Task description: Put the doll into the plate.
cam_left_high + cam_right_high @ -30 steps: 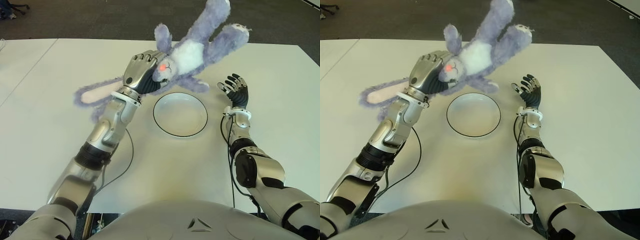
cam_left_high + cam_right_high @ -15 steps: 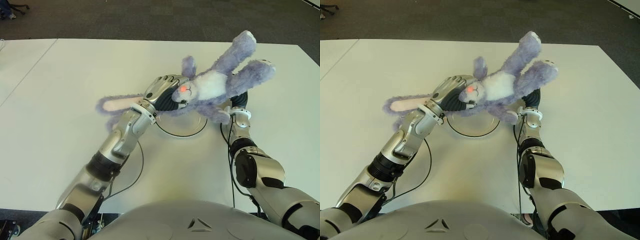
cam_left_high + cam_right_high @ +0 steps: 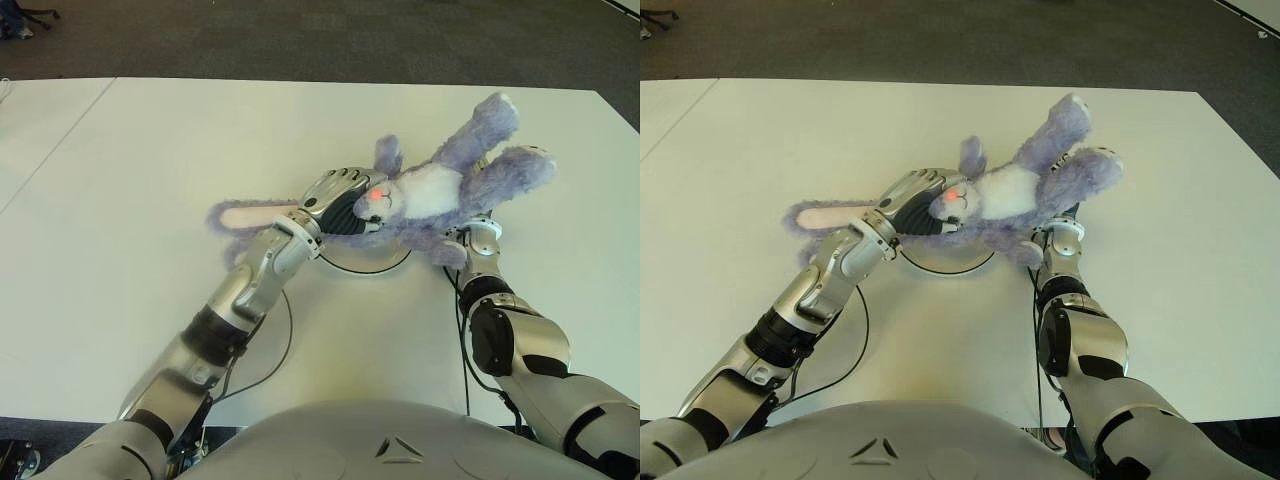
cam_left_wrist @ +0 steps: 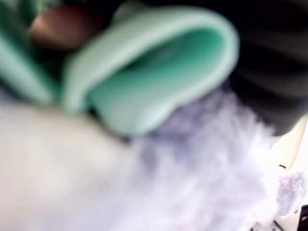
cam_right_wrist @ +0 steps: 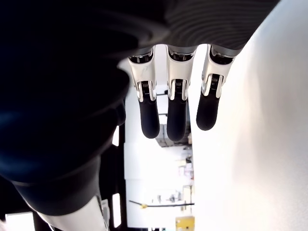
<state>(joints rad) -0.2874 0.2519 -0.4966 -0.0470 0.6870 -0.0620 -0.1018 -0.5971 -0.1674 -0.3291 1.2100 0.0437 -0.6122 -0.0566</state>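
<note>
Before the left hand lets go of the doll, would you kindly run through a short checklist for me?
1. Left hand gripping the doll at its head: ok.
2. Doll's head over the plate: ok.
3. Doll's body and legs over the plate: not ok, they extend past its right side.
4. Right hand clear of the doll: not ok, it shows under the legs.
5. Doll touching the plate: cannot tell.

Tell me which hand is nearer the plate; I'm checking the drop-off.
Left. The left hand holds the doll by its head right over the plate. The right hand is beside the plate's right edge, mostly under the doll's body.
</note>
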